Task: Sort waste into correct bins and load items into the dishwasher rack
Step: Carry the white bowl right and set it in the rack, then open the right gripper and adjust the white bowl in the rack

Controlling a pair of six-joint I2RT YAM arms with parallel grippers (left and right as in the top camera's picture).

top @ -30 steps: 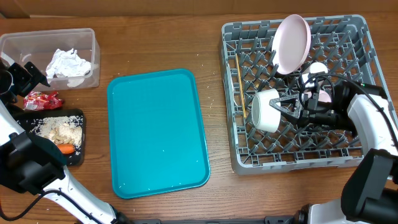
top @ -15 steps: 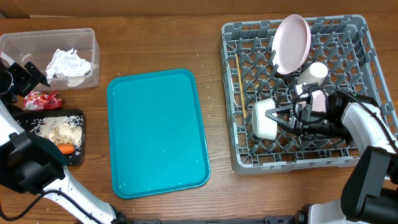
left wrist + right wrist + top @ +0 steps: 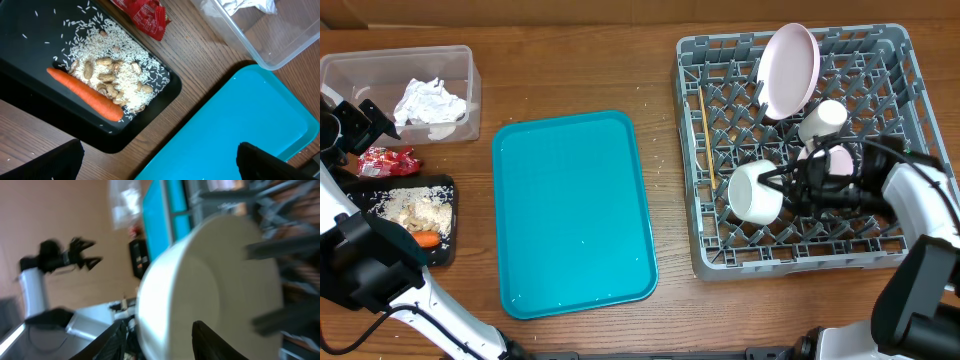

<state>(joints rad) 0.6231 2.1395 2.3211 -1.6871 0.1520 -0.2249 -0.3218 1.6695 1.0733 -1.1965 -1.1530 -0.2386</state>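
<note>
A white bowl [image 3: 755,192] lies on its side on the pegs of the grey dishwasher rack [image 3: 688,160]. My right gripper [image 3: 788,186] is open, its jaws spread on either side of that bowl's [image 3: 210,280] wall. A pink plate [image 3: 790,68], a white cup [image 3: 822,118], a pink bowl [image 3: 837,158] and a chopstick [image 3: 703,140] also sit in the rack. My left gripper [image 3: 160,167] hangs wide open and empty. Below it are the black tray [image 3: 30,50] with a carrot [image 3: 85,95] and food scraps [image 3: 112,75], and the red wrapper [image 3: 145,15] on the table. Crumpled tissue [image 3: 430,100] lies in the clear tub [image 3: 350,70].
A flat teal tray [image 3: 570,210] lies between the bins and the rack. The left arm's base fills the table's lower left corner. A few crumbs lie on the wood around the teal tray.
My right gripper has gone from shut on the white bowl to open. The bowl has shifted slightly down and right in the rack. The left arm has not moved.
</note>
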